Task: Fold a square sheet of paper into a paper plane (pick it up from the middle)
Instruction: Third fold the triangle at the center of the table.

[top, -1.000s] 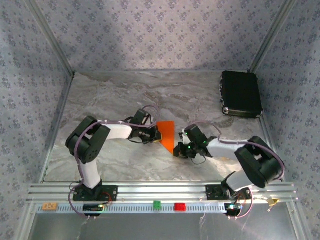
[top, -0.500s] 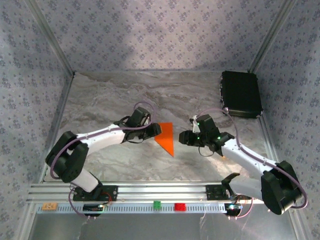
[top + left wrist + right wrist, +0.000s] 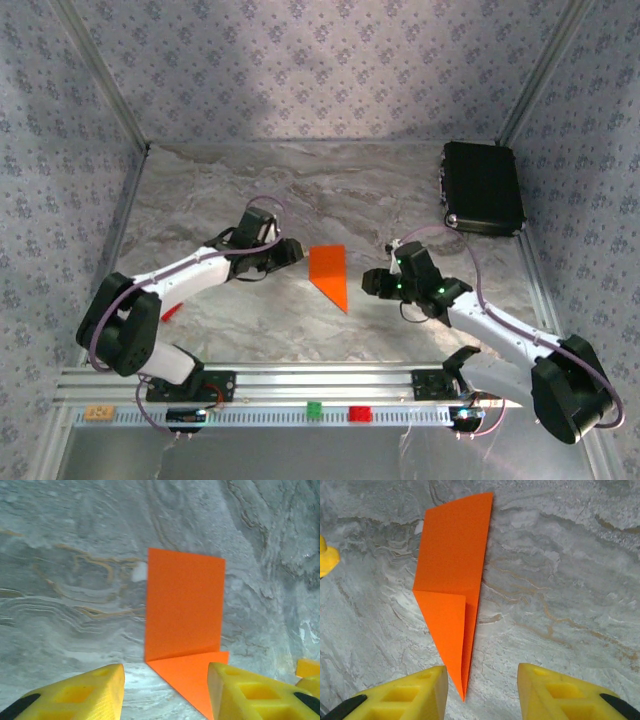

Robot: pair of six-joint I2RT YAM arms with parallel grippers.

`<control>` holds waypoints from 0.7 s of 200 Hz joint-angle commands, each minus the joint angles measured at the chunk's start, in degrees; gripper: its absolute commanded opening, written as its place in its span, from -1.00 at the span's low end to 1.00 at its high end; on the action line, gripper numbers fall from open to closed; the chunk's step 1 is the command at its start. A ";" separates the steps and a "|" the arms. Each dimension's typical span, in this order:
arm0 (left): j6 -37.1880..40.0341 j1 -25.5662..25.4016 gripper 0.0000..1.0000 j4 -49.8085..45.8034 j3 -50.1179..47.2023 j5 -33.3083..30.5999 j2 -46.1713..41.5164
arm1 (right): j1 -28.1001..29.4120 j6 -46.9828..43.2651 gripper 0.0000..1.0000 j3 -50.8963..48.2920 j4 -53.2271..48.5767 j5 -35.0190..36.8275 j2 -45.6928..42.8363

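Left end effector above marbled table.

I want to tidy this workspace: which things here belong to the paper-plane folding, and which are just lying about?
Job: partly folded bright orange paper sheet on the marble table; left gripper and right gripper, both open, either side of it.
Lying about: black rectangular case; small green block, small red block and small yellow-orange block on the front rail.

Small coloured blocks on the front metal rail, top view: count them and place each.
3. A yellow-orange block at the rail's left end, a green block near the middle, a red block just right of it. The right arm may hide more.
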 commanded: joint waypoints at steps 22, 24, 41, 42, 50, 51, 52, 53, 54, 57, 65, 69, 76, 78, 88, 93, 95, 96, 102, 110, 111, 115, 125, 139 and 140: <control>3.03 1.61 -0.05 0.82 -0.07 7.04 0.24 | 1.09 2.91 -0.22 3.83 0.75 0.30 5.82; 2.89 1.69 -0.04 1.00 -0.19 7.35 0.35 | 1.16 2.75 -0.23 4.15 0.68 0.09 6.18; 1.38 1.96 -0.03 3.53 -1.82 9.70 1.25 | 1.90 1.21 -0.30 6.44 0.97 -2.24 9.52; 1.31 2.00 -0.03 3.63 -1.90 9.88 1.30 | 1.98 1.19 -0.30 6.52 1.02 -2.28 9.65; 0.89 2.21 -0.02 4.65 -2.33 11.06 1.85 | 2.46 1.21 -0.30 7.21 1.55 -2.16 11.33; 0.89 2.21 -0.02 4.67 -2.33 11.27 1.95 | 2.52 1.24 -0.30 7.26 1.66 -2.20 11.44; 0.88 2.30 -0.02 4.63 -2.33 11.41 2.05 | 2.55 1.25 -0.30 7.32 1.81 -2.22 11.62; 0.88 2.35 -0.02 4.66 -2.33 11.58 2.14 | 2.61 1.30 -0.30 7.36 1.88 -2.28 11.75; 0.88 2.37 -0.02 4.63 -2.33 11.70 2.19 | 2.60 1.32 -0.30 7.46 2.00 -2.30 12.09; 0.88 2.47 -0.02 4.56 -2.33 11.98 2.28 | 2.72 1.47 -0.30 7.65 2.49 -2.38 12.83; 1.00 2.80 -0.01 4.20 -2.22 12.60 2.69 | 3.09 1.90 -0.30 8.11 3.86 -2.71 14.56; 1.07 2.84 -0.01 3.97 -2.10 12.77 2.72 | 3.30 2.16 -0.30 8.36 4.65 -2.84 15.44; 1.31 3.23 0.01 3.72 -1.99 13.39 2.94 | 3.75 2.55 -0.30 8.79 5.91 -3.05 17.00; 1.32 3.28 0.01 3.72 -1.98 13.73 3.05 | 3.80 2.62 -0.30 8.86 6.25 -3.10 17.45; 1.43 3.68 0.01 3.53 -1.74 15.29 3.41 | 4.16 2.99 -0.31 10.17 6.73 -2.95 19.95; 1.55 3.77 0.01 3.19 -1.59 16.00 3.56 | 4.25 3.10 -0.31 10.91 6.72 -2.86 20.98; 1.62 3.74 0.02 3.06 -1.56 16.21 3.62 | 4.32 3.13 -0.31 11.19 6.70 -2.86 21.65; 1.65 3.73 0.02 2.99 -1.55 16.30 3.67 | 4.33 3.12 -0.32 11.36 6.70 -2.86 21.87; 2.04 3.75 0.02 2.50 -1.33 16.85 3.81 | 4.49 3.15 -0.33 12.13 6.87 -2.86 23.28; 2.61 3.78 0.02 1.68 -1.04 17.18 3.98 | 4.63 3.50 -0.34 12.92 7.12 -2.80 24.60; 2.62 3.79 0.02 1.56 -1.03 17.18 3.98 | 4.61 3.57 -0.34 12.96 7.21 -2.74 24.88; 2.72 3.80 0.03 1.17 -1.02 17.26 3.96 | 4.61 3.88 -0.34 13.29 7.37 -2.61 25.60; 2.84 3.82 0.03 0.76 -1.20 17.49 3.81 | 4.61 4.34 -0.34 13.54 8.02 -2.51 26.81; 2.91 3.80 0.04 0.21 -1.55 17.54 3.64 | 4.67 4.97 -0.36 13.78 8.41 -2.36 28.21; 2.95 3.84 0.04 0.21 -1.59 17.54 3.64 | 4.64 5.05 -0.36 13.79 8.43 -2.34 28.31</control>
